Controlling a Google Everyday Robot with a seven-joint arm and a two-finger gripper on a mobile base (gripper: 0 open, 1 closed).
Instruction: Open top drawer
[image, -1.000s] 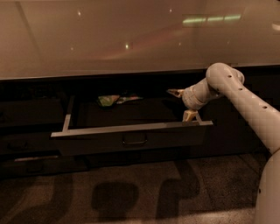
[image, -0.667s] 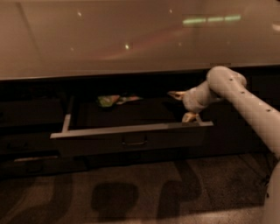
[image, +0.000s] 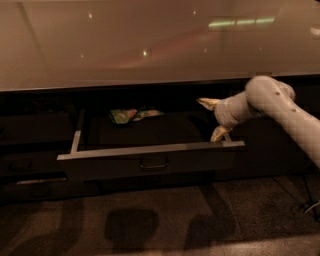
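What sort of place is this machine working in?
Likely a kitchen or break room: a long glossy countertop, the top drawer beneath it open, a green packet inside. The gripper hangs open at the drawer's right end.

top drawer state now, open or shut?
Open. The top drawer front stands out from the cabinet, rails and inside exposed; the gripper sits open at its right end.

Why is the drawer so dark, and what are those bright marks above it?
Camera view: light reflections glare on the glossy countertop, which shades the top drawer; the open gripper hangs at the drawer's right end, dimly lit; soft shadows fall on the floor.
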